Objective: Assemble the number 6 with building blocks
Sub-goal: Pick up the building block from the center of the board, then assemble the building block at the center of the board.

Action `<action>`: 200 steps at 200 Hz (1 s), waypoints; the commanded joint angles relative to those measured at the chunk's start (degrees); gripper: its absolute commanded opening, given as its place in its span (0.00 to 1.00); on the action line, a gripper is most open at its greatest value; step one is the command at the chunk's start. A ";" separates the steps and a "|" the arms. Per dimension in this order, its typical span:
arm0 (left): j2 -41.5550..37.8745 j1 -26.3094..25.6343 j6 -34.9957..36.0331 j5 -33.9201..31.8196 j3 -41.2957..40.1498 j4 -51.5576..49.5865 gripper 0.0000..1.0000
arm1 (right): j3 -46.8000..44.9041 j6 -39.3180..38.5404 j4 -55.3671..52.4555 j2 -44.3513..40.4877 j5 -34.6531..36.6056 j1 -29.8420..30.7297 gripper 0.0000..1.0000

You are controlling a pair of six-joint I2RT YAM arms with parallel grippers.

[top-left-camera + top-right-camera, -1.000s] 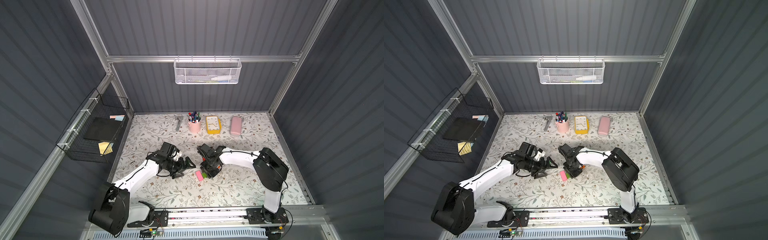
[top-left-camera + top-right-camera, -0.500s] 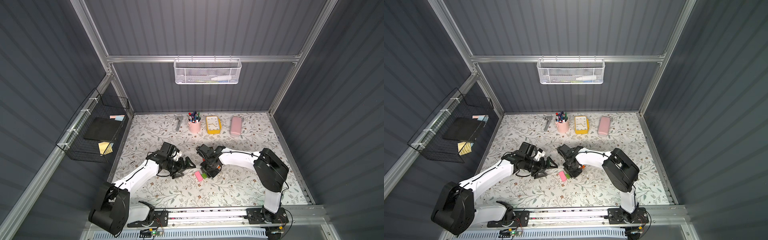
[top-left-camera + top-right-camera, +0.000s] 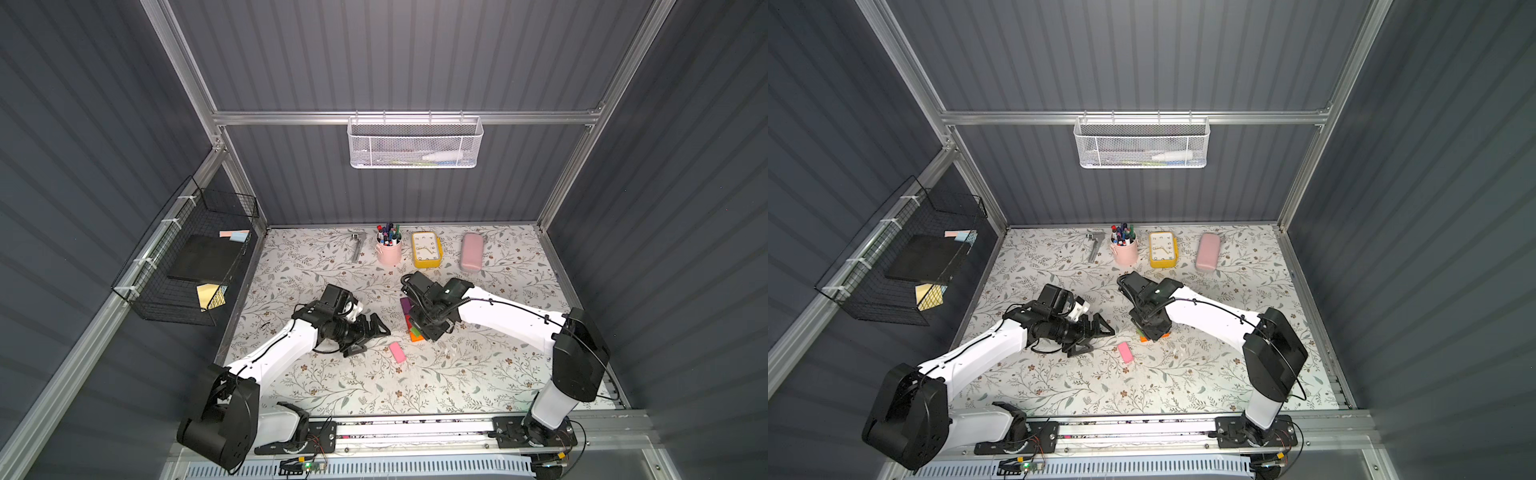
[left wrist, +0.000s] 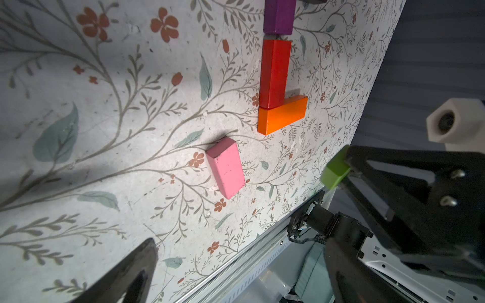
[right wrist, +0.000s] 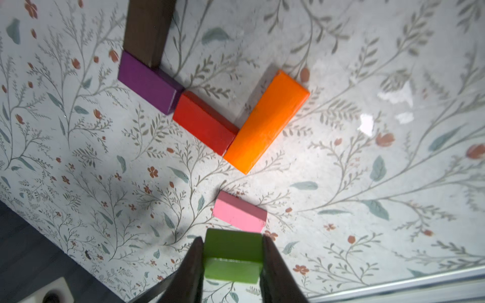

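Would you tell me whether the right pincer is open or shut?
Shut: the right pincer clamps the green cube from both sides in the right wrist view.

Floral table (image 3: pixel 478 374); pink block (image 5: pixel 237 212) alone; purple block (image 5: pixel 148 82), red block (image 5: pixel 204 122), orange block (image 5: pixel 266 120) touching.

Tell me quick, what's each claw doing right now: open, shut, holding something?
Left gripper: open, holding nothing.
Right gripper: shut on the green cube.
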 commanded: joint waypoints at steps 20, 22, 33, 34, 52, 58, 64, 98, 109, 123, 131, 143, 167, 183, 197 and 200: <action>-0.33 0.21 -0.17 -2.09 0.41 0.72 0.99 | 3.15 -16.84 -5.92 1.00 9.24 -4.85 0.32; -0.34 0.21 -0.20 -2.21 0.41 0.80 0.99 | 3.30 -17.91 -5.89 1.08 9.40 -5.09 0.31; -0.17 0.21 -0.21 -2.34 0.33 0.95 0.99 | 4.37 -23.09 -6.80 1.78 10.29 -6.46 0.32; -0.17 0.21 -0.21 -2.35 0.33 0.95 0.99 | 4.49 -23.52 -6.92 1.79 10.40 -6.56 0.32; 0.01 0.21 -0.38 -2.66 -0.07 1.44 0.99 | 5.45 -34.88 -4.61 1.59 10.60 -7.87 0.32; 0.01 0.22 -0.55 -2.85 -0.19 1.75 0.99 | 5.32 -38.30 -3.48 1.39 10.06 -8.25 0.32; 0.01 0.21 -0.76 -2.80 -0.37 2.06 0.99 | 5.44 -42.24 -2.36 1.51 8.61 -8.86 0.32; 1.52 0.20 -0.46 -3.33 0.56 2.43 0.99 | 6.24 -53.76 -2.30 2.28 4.73 -10.77 0.34; 2.00 0.21 -0.39 -3.33 0.75 2.68 0.99 | 5.28 -57.39 -1.20 2.23 3.49 -11.01 0.33; 2.62 0.21 -0.23 -3.33 1.00 2.87 0.99 | 4.28 -60.50 -0.23 2.46 2.27 -11.39 0.33; 2.94 0.21 -0.21 -3.33 1.18 2.88 0.99 | 3.89 -62.05 0.20 2.78 1.18 -11.58 0.33; 3.24 0.21 -0.13 -3.41 1.38 2.86 1.00 | 3.99 -63.75 0.29 3.21 0.11 -11.66 0.32; 3.68 0.22 -0.05 -3.59 1.71 2.88 0.99 | 2.54 -66.18 2.86 3.48 -1.23 -11.67 0.33; 3.95 0.21 0.05 -3.64 1.96 2.71 0.99 | 2.40 -66.53 3.19 4.41 -0.80 -11.74 0.33; 4.05 0.21 0.18 -3.69 2.18 2.62 0.99 | 2.68 -66.40 2.66 5.62 -1.11 -11.70 0.34; 4.13 0.21 0.19 -3.75 2.32 2.54 0.99 | 2.60 -66.24 2.69 5.87 -1.17 -11.72 0.34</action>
